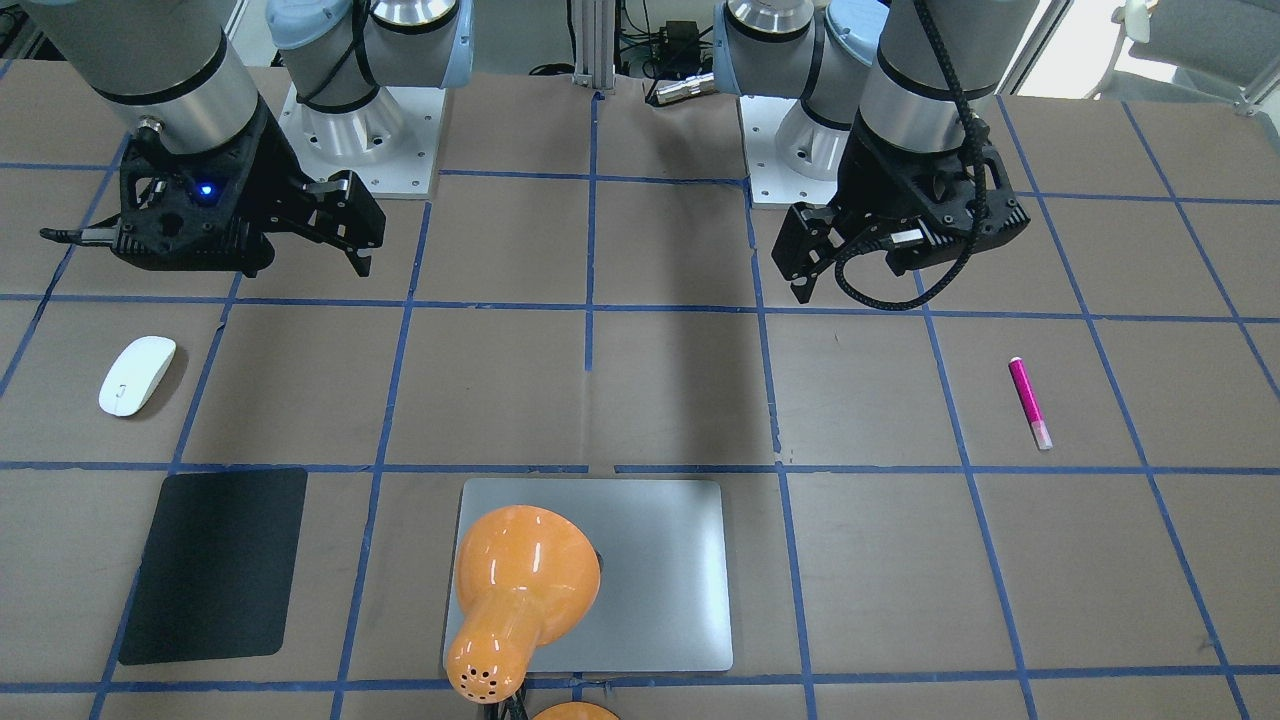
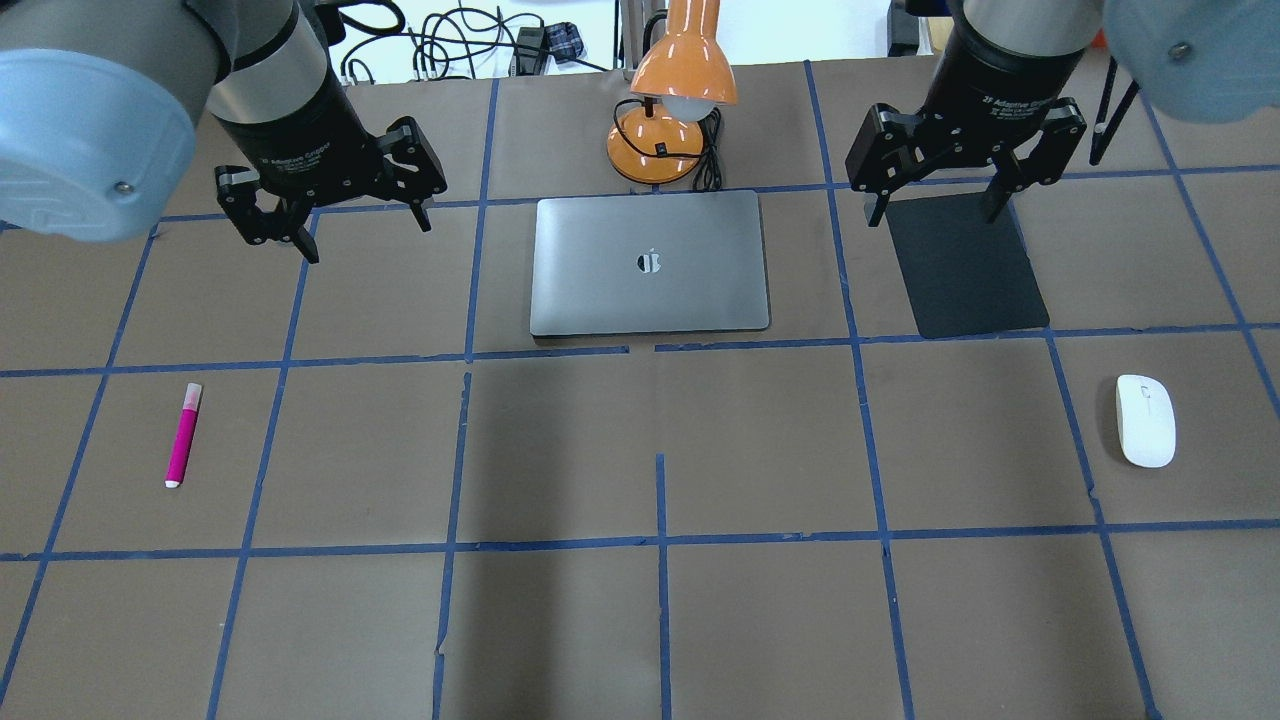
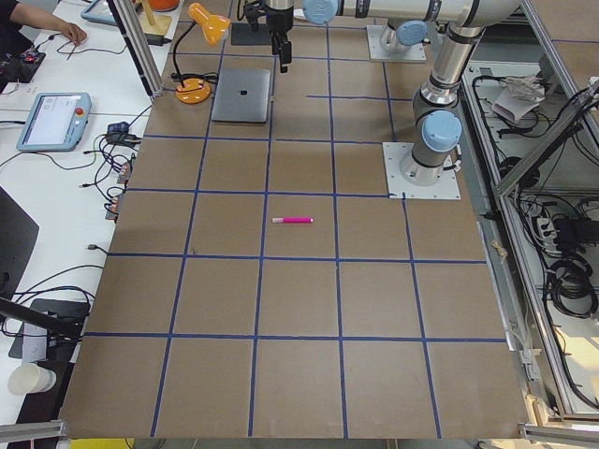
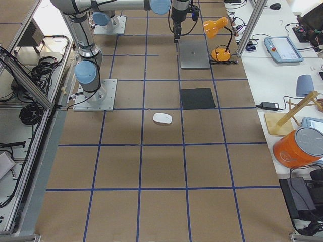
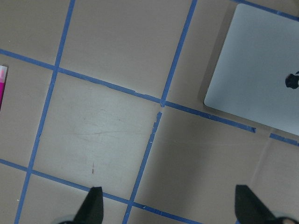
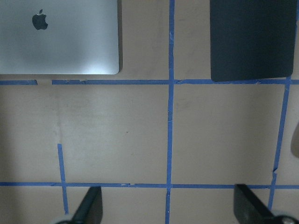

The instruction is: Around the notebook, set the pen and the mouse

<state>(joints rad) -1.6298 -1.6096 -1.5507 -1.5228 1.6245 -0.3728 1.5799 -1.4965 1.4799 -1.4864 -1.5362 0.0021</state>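
The magenta pen (image 2: pixel 183 435) lies flat on the brown table at the robot's left, also seen as the pen (image 1: pixel 1029 402) and at the left wrist view's edge (image 5: pixel 2 86). At the robot's right rests the white mouse (image 2: pixel 1145 420), the same mouse (image 1: pixel 137 375). The silver notebook (image 2: pixel 650 300) lies closed at the far middle. Above the table, left of the notebook, hangs my left gripper (image 2: pixel 368 240), open and empty. My right gripper (image 2: pixel 935 218) hovers open over bare table, short of the black mat's near edge, holding nothing.
A black mat (image 2: pixel 965 270) lies right of the notebook. An orange desk lamp (image 2: pixel 680 90) stands just behind the notebook, its shade leaning over the far edge. Blue tape lines grid the table. Operator desks with devices flank the far side.
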